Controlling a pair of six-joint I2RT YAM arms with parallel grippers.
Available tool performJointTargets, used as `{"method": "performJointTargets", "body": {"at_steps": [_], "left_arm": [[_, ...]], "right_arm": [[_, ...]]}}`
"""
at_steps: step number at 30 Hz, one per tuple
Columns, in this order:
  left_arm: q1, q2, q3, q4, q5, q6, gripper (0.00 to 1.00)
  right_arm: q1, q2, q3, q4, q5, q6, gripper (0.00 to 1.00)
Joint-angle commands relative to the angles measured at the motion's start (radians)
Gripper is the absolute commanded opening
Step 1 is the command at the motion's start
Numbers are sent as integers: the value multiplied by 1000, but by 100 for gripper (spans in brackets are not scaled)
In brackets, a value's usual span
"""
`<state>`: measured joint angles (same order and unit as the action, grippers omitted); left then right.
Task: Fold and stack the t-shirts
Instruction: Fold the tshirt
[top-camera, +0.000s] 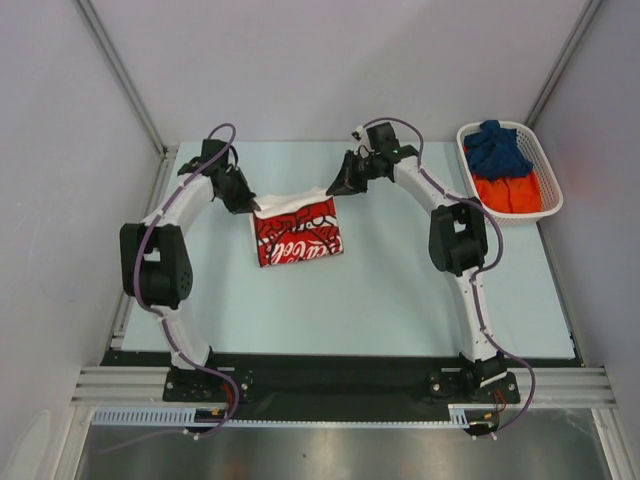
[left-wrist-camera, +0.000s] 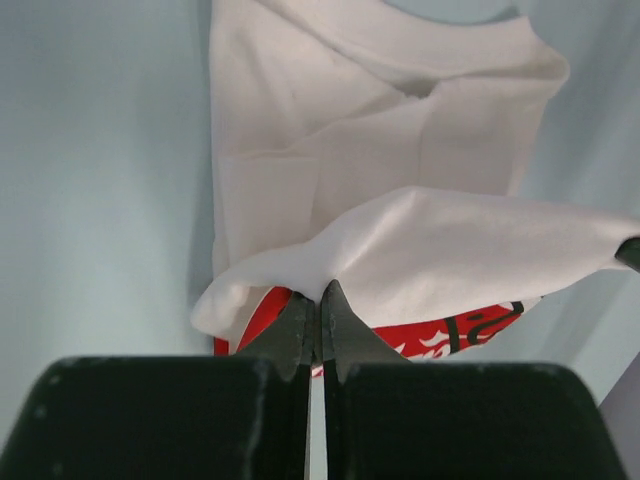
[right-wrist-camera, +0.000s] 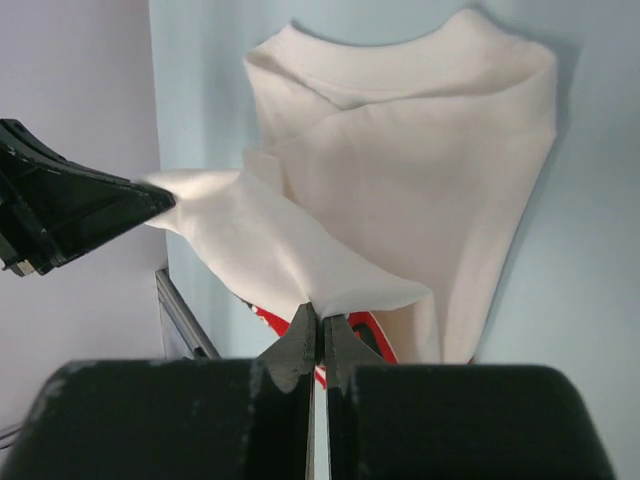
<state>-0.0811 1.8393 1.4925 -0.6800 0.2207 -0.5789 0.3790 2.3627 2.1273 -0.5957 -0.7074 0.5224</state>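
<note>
Two far corners of the white t-shirt (top-camera: 297, 235) pinched tight by left pincer (top-camera: 252, 208), right pincer (top-camera: 333, 190); body lies toward bases.

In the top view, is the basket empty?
No, the basket holds a blue shirt and an orange shirt.

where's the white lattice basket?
Top external view: white plastic lattice basket at the pale blue table's far right corner, beside the right arm, holding a dark blue shirt and an orange shirt.
</note>
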Motion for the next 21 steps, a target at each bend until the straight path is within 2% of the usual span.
{"method": "performJointTargets", "body": {"at_steps": [1, 5, 12, 15, 17, 18, 19, 21], "left_arm": [[10, 41, 98, 36, 35, 42, 0], [27, 96, 95, 123, 92, 8, 0], [41, 205, 169, 157, 120, -15, 2], [61, 239, 164, 197, 141, -35, 3], [73, 255, 164, 220, 158, -47, 4], [78, 285, 169, 273, 176, -67, 4], [78, 285, 169, 273, 177, -67, 4], [108, 299, 172, 330, 177, -73, 9]], "right_arm": [[-6, 58, 115, 35, -70, -2, 0], [-18, 122, 154, 117, -105, 34, 0], [-55, 229, 212, 296, -167, 111, 0], [-66, 274, 247, 364, -199, 180, 2], [-71, 311, 256, 450, -211, 231, 5], [-77, 363, 278, 553, -231, 290, 10], [-77, 363, 278, 554, -233, 291, 10], [-86, 397, 290, 635, -231, 336, 12]]}}
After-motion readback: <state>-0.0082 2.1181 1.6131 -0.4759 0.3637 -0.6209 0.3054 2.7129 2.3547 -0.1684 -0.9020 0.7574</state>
